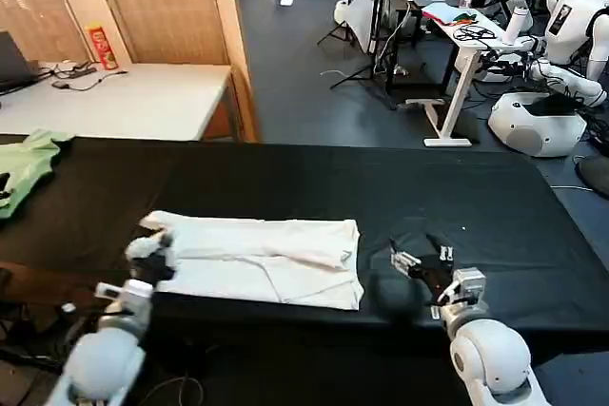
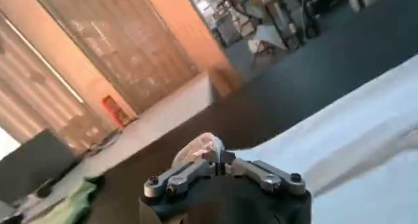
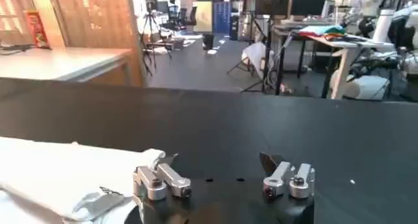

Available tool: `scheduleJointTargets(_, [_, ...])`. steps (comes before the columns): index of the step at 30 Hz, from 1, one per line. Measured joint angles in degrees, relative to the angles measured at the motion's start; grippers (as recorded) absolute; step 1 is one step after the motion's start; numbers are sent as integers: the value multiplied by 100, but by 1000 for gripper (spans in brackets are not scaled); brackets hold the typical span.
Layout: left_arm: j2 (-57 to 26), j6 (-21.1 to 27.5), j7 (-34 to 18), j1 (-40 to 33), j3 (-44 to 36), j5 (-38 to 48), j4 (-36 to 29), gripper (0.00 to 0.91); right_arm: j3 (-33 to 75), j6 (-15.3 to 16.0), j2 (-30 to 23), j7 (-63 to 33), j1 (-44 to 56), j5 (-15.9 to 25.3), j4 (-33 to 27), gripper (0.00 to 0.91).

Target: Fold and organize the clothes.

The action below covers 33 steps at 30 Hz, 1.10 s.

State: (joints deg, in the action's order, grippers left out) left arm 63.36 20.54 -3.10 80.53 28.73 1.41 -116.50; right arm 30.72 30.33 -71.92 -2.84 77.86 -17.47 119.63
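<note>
The clothes are one white T-shirt (image 1: 276,254), folded into a long strip across the near part of the black table (image 1: 409,187). No print shows on it. My left gripper (image 1: 157,249) is at the strip's left end, shut on a bunched bit of the white cloth. In the left wrist view, that cloth pokes up between the closed jaws of the left gripper (image 2: 212,155), and the T-shirt (image 2: 366,134) stretches away beyond. My right gripper (image 1: 419,261) is open above the bare table just right of the shirt. In its wrist view the right gripper (image 3: 219,161) holds nothing, with the T-shirt (image 3: 65,173) beside it.
A light-green garment (image 1: 24,164) lies at the table's far left edge. Behind it stands a white table (image 1: 143,102) with a red can (image 1: 100,45) and cables. The black table's right half is bare. Other robots and desks stand in the room behind.
</note>
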Motion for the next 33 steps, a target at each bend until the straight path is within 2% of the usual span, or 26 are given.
scheduleJointTargets(5, [470, 169, -84, -266, -963, 473, -34, 0, 149, 0, -39, 0, 119, 76, 8, 878])
scheduleJointTargets(13, [1187, 251, -190, -835, -2197, 1048, 343, 0, 340, 2, -38, 12, 269, 138, 21, 878])
scheduleJointTargets(19, [1512, 291, -253, -1181, -2733, 1294, 471, 0, 344, 2, -61, 15, 272, 159, -2, 878])
scheduleJointTargets(25, [1660, 289, -249, -1287, -2922, 1289, 595, 0, 312, 2, -37, 34, 232, 159, -26, 878])
scheduleJointTargets(26, [1681, 287, -250, -1286, -2940, 1288, 612, 731, 303, 2, -23, 38, 221, 159, -38, 878])
scheduleJointTargets(27, [1705, 286, -256, -1283, -2960, 1290, 630, 878, 294, 1, -8, 41, 210, 158, -51, 878])
scheduleJointTargets(33, [1880, 204, -245, -1286, -3100, 1282, 754, 878, 224, -13, 57, 54, 136, 154, -124, 878])
